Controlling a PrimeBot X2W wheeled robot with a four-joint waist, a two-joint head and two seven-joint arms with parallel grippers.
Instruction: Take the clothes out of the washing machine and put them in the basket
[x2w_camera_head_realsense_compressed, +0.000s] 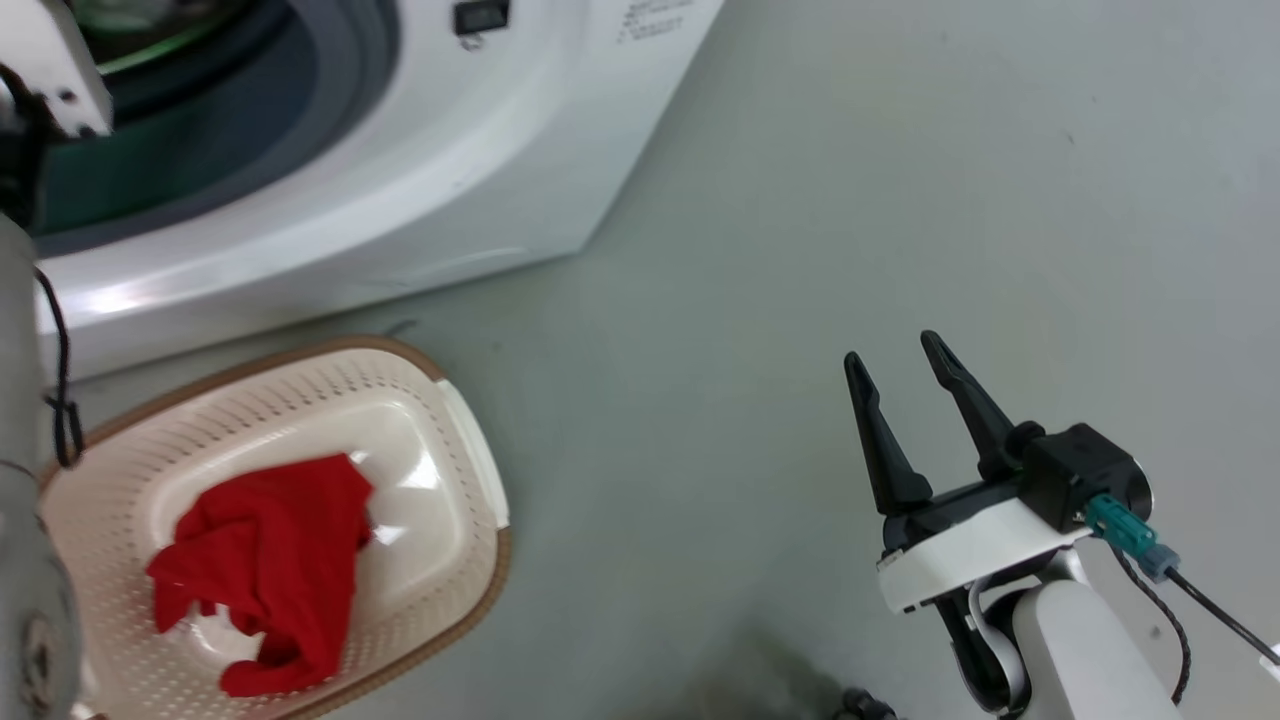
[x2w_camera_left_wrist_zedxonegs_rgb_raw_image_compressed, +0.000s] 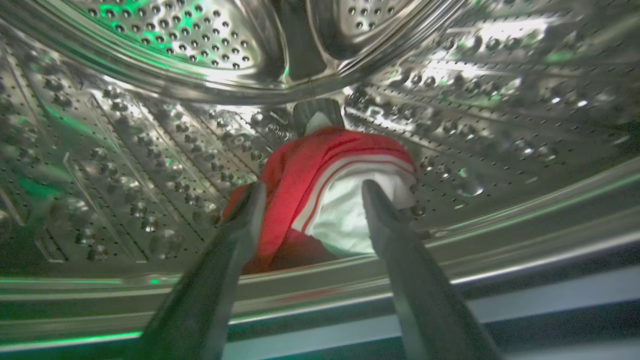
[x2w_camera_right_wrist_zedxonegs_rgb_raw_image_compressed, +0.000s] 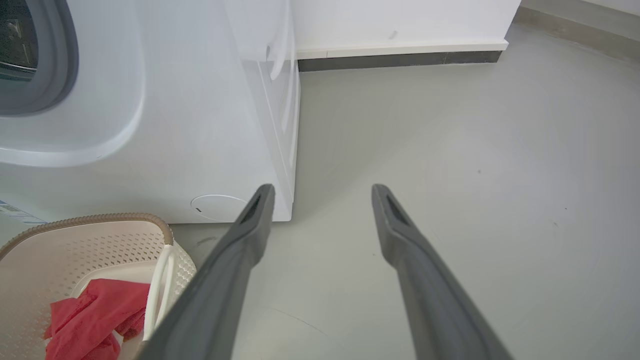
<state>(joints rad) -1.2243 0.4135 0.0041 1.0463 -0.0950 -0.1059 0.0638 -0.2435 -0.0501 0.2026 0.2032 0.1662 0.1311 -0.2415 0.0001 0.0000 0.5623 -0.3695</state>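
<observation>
In drum (x2w_camera_left_wrist_zedxonegs_rgb_raw_image_compressed: 150, 165), striped garment (x2w_camera_left_wrist_zedxonegs_rgb_raw_image_compressed: 320, 175) beyond steel lip (x2w_camera_left_wrist_zedxonegs_rgb_raw_image_compressed: 525, 250); left end effector (x2w_camera_left_wrist_zedxonegs_rgb_raw_image_compressed: 313, 186) spread

Head view is soft and even, with a white glare streak low on the washing machine (x2w_camera_head_realsense_compressed: 450, 170) front and shiny patches on the bottom of the basket (x2w_camera_head_realsense_compressed: 300, 400). The floor (x2w_camera_head_realsense_compressed: 850, 200) only gets a faint dark shadow at the bottom edge. Inside the drum (x2w_camera_left_wrist_zedxonegs_rgb_raw_image_compressed: 125, 165) it's way dimmer: green tints, hard sparkles off the steel, right side smeared and blurry. The striped garment (x2w_camera_left_wrist_zedxonegs_rgb_raw_image_compressed: 300, 170) is lit bright though. Both wrist views bend toward the edges.
</observation>
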